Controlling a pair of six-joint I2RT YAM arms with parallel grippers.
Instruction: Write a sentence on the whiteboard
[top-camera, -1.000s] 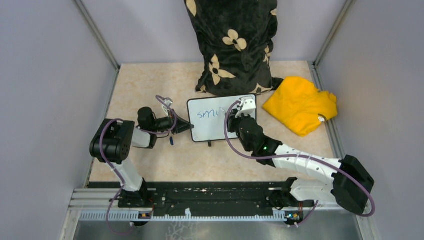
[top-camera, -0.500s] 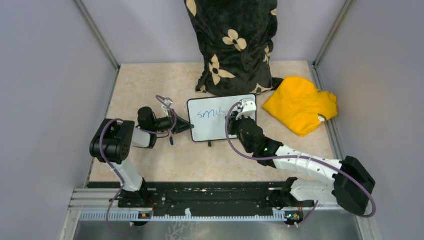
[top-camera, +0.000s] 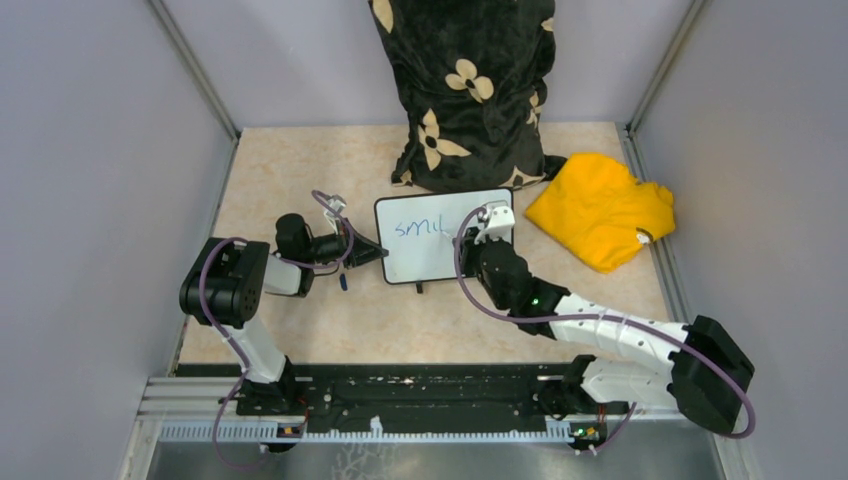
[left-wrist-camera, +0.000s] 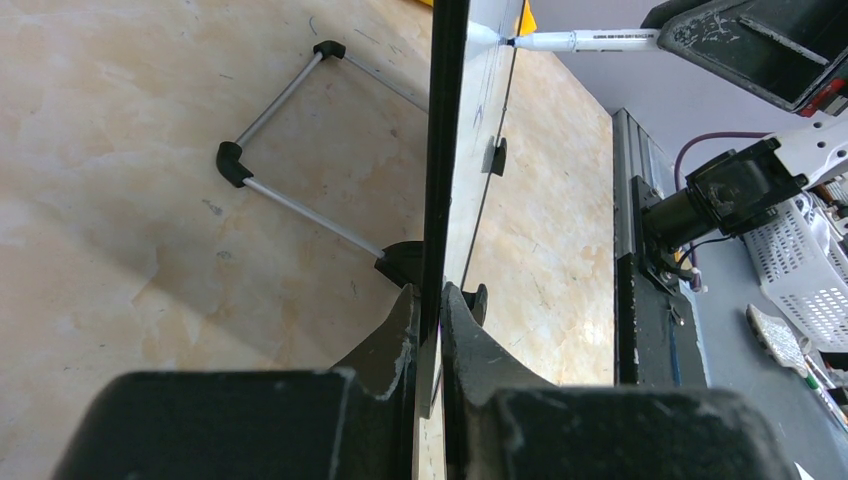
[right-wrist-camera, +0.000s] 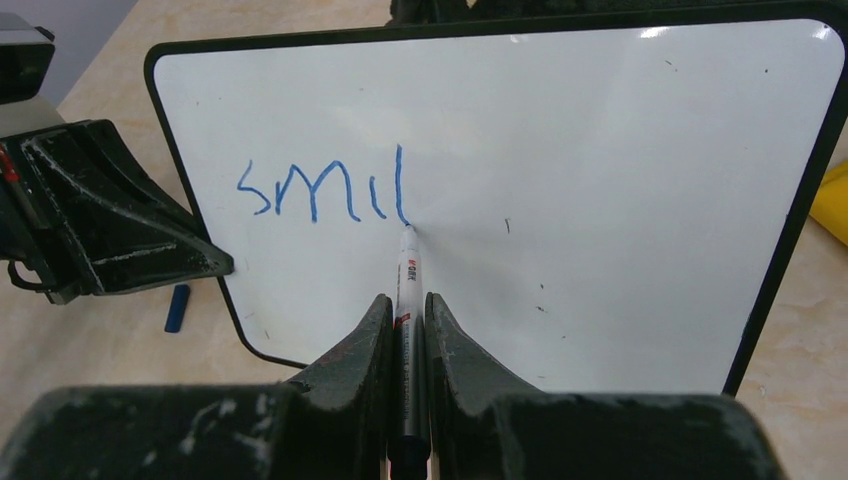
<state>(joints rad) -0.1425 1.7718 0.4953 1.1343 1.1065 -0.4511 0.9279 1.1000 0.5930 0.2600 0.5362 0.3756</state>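
The whiteboard stands propped at mid-table; it also shows in the right wrist view and edge-on in the left wrist view. Blue letters "smil" are written at its upper left, also visible from above. My left gripper is shut on the board's left edge. My right gripper is shut on a white marker, whose tip touches the board at the foot of the "l". The marker also shows in the left wrist view.
A yellow cloth lies right of the board. A black floral bag stands behind it. A small blue marker cap lies on the table left of the board. The board's wire stand rests behind it.
The right gripper has moved the marker down the board; the writing has grown from "sm" with a stroke to "smil". The left arm has not moved.
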